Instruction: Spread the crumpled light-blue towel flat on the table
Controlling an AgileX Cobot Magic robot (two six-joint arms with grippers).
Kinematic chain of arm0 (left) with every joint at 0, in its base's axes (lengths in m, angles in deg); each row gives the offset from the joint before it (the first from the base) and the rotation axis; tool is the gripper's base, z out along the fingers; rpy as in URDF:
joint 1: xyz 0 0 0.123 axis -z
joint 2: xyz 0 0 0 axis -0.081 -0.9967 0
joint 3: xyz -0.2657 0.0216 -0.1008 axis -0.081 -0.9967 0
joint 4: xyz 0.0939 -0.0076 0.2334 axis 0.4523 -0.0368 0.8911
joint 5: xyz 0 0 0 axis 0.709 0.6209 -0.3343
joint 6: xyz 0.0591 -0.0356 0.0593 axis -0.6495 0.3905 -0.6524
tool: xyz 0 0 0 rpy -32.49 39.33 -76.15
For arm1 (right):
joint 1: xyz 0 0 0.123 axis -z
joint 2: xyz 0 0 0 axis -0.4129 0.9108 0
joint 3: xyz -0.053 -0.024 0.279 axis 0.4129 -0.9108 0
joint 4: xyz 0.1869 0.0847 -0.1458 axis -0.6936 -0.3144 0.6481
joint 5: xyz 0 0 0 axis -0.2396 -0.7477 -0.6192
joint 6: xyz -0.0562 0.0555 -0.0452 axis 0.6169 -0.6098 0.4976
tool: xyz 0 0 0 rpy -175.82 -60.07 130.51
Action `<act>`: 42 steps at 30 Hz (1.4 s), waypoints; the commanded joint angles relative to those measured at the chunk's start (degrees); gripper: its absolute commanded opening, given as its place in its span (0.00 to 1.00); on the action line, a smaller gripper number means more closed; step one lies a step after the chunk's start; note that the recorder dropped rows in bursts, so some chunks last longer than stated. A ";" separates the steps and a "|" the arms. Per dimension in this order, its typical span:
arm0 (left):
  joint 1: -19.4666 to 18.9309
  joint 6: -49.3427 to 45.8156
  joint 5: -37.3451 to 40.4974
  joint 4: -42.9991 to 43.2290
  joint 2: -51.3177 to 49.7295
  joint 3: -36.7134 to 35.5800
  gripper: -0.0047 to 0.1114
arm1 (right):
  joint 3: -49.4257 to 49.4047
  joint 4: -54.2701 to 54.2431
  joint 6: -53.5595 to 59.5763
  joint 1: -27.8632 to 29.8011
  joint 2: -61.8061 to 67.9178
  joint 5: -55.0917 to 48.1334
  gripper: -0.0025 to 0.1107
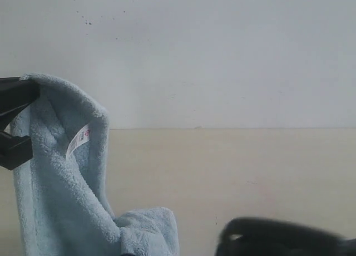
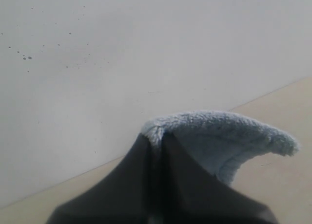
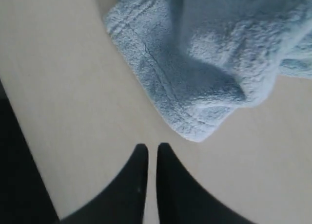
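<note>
A grey-white wall (image 1: 222, 55) with a few dark specks fills the upper half of the exterior view. Below it runs the plain pale beige table (image 1: 250, 172).

The towel (image 1: 61, 183), pale light-blue and fluffy, hangs on the left side of the exterior view. Its top edge is lifted clear of the table, and its lower part is bunched in a soft heap on the tabletop. A small white tag (image 1: 78, 140) with red print shows on the inner fold near the top.

The left gripper (image 2: 156, 139) holds the raised edge. Its dark fingers are pressed together with a fold of pile pinched between them, and a blue flap curls out past the tips to one side.

In the right wrist view, a rounded corner of the towel lies on the table. Its flat hemmed border (image 3: 156, 73) runs along the edge, with more cloth mounded beside it.

The right gripper (image 3: 152, 148) sits low over bare tabletop, near that corner but not touching it. Its two dark fingers are almost together, with a thin slit of table showing between them and nothing in their grasp. In the exterior view this arm is only a dark blurred shape at the bottom right, apart from the heap.
</note>
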 commanded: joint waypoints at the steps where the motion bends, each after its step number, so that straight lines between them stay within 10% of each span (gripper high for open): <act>1: 0.20 0.29 -0.29 0.04 0.05 -0.11 0.08 | 4.33 -4.37 -1.85 -0.12 8.55 1.52 0.33; 4: 0.20 0.29 -0.29 0.04 0.05 -0.11 0.08 | 8.42 -6.03 -1.85 -0.12 12.17 2.05 0.47; 20: 0.20 0.29 -0.39 0.04 0.05 -0.11 0.08 | 17.44 -6.22 -11.86 -0.12 24.68 9.10 0.47; 29: 0.20 0.29 -0.39 0.04 0.05 -0.11 0.08 | 17.44 -5.58 -11.28 -0.12 25.58 8.02 0.04; 42: 0.20 0.18 -3.94 0.04 0.05 -0.11 0.08 | 17.44 6.78 -11.98 -0.12 17.77 -5.81 0.02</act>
